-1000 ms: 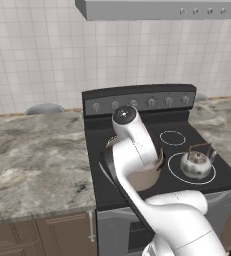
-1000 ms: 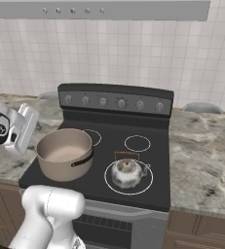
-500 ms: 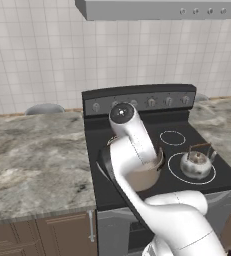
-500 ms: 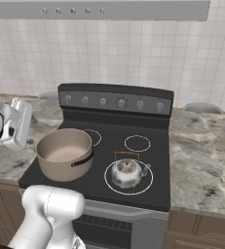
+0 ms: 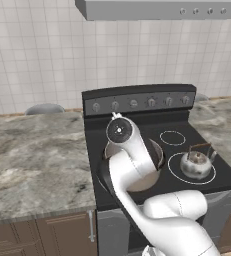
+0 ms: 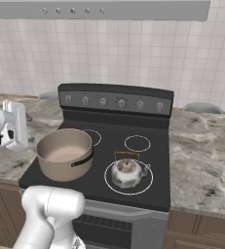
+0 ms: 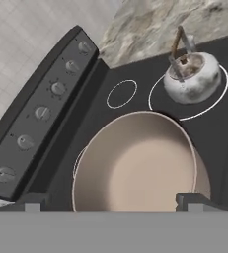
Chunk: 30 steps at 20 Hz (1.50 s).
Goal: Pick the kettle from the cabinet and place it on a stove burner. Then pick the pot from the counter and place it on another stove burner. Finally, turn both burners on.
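Dark finger tips of the gripper (image 7: pixel 110 201) stand wide apart with nothing between them, poised above the open mouth of the pot (image 7: pixel 137 163). Beige and dark-rimmed, the pot (image 6: pixel 65 153) sits on the front-left burner of the stove (image 6: pixel 99 180), one black side handle facing the kettle. Beside it, on the front-right burner ring, rests the kettle (image 6: pixel 127 172) (its thin arched handle upright), shiny silver and well clear of the pot. Two smaller burner rings lie bare behind them. A row of grey knobs (image 7: pixel 41 112) lines the raised back panel. Veined marble counter (image 5: pixel 32 155) flanks the range on both sides, under white tiled wall.
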Available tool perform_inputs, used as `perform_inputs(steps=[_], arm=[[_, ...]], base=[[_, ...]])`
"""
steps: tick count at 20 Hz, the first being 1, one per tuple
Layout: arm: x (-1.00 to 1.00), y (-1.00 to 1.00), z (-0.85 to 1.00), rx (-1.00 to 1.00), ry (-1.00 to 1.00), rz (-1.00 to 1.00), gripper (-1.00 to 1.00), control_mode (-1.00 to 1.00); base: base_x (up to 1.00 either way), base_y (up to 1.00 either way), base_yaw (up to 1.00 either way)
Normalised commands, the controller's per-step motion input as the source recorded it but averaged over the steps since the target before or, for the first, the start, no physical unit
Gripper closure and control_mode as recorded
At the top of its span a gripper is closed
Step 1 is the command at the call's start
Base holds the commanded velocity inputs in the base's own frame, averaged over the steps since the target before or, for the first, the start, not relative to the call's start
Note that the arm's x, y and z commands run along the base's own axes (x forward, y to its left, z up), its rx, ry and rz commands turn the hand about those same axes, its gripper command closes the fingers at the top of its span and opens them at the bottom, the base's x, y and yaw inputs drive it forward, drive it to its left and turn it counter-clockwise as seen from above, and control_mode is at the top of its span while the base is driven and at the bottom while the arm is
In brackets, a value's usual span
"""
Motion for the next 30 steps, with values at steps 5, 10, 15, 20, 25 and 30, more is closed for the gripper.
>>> perform_inputs(steps=[5, 10, 15, 20, 25, 30], arm=[[0.17, 0.10, 0.18, -0.10, 0.00, 0.10, -1.00, -1.00], [0.26, 0.15, 0.18, -0.09, 0.00, 0.08, -1.00, -1.00], [0.24, 0.26, 0.09, -0.06, 0.00, 0.05, -1.00, -1.00], [0.26, 0.27, 0.00, -0.01, 0.00, 0.00, -1.00, -1.00], [0.34, 0.16, -0.03, 0.03, -0.07, 0.00, -1.00, -1.00], [0.32, 0.14, -0.05, 0.12, -0.19, 0.00, -1.00, -1.00]], base=[[0.00, 0.00, 0.00], [0.00, 0.00, 0.00], [0.00, 0.00, 0.00], [0.00, 0.00, 0.00], [0.00, 0.00, 0.00], [0.00, 0.00, 0.00]])
